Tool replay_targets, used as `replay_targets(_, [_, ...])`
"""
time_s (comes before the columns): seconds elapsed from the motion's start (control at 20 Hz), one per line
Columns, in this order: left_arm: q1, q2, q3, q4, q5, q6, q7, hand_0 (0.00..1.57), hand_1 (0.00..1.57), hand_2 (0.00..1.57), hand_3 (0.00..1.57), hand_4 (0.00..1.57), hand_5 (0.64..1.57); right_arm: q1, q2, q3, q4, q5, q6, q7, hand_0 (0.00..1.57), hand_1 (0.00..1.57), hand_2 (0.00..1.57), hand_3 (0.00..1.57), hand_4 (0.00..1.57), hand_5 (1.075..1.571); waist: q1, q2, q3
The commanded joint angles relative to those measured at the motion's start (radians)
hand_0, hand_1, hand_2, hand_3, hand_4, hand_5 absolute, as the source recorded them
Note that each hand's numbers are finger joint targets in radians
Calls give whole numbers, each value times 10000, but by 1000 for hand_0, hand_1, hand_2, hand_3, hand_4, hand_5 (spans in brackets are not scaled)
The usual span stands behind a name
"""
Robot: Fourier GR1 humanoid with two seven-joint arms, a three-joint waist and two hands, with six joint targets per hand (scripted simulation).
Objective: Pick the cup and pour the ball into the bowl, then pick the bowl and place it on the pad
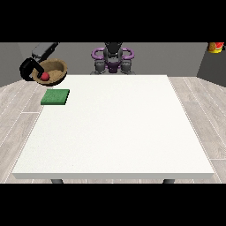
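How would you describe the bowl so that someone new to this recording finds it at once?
Start at the white table and go to its far corner at the view's left, by the green pad. Just above the pad, the hand at the view's left holds a brown bowl, the only thing with a red ball inside.

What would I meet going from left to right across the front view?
Black hand → bowl holding a red ball, with the green pad just below → robot's torso → red-and-yellow object at the far right.
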Motion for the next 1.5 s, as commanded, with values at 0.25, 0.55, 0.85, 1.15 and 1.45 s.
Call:
replay_targets(0.25, [238, 119, 83, 457, 22, -154, -868, 0, 0, 0, 0, 1205, 1555, -46, 968, -99, 496, -151, -64, -960, 1571, 1571, 1571, 537, 1017, 1571, -18, 488, 2])
replay_targets(0.55, [-136, 502, -112, -402, 335, -50, 183, 0, 0, 0, 0, 1192, 1561, -413, 243, -1063, 1743, -791, 92, -580, 1571, 1571, 1571, 875, 710, 1571, 271, 406, 16])
replay_targets(0.85, [145, 25, -371, -309, 282, 244, 166, 0, 0, 0, 0, 1195, 1560, -575, -38, -773, 1663, -223, -973, -128, 1555, 1555, 1512, 932, 0, 1554, 181, -234, 7])
replay_targets(1.15, [-18, 1393, 376, 1191, 462, -691, -778, 0, 0, 0, 0, 1185, 1563, -1025, 429, -1032, 1317, -637, -1261, -519, 1463, 1463, 1413, 835, 0, 1532, 115, 696, -2])
replay_targets(1.45, [221, 1132, 288, 1233, 375, -757, -1437, 0, 0, 0, 0, 1190, 1566, -1270, 157, -1020, 1306, -404, -1701, -1143, 1259, 1259, 1353, 911, 115, 1529, 351, 1145, -4])
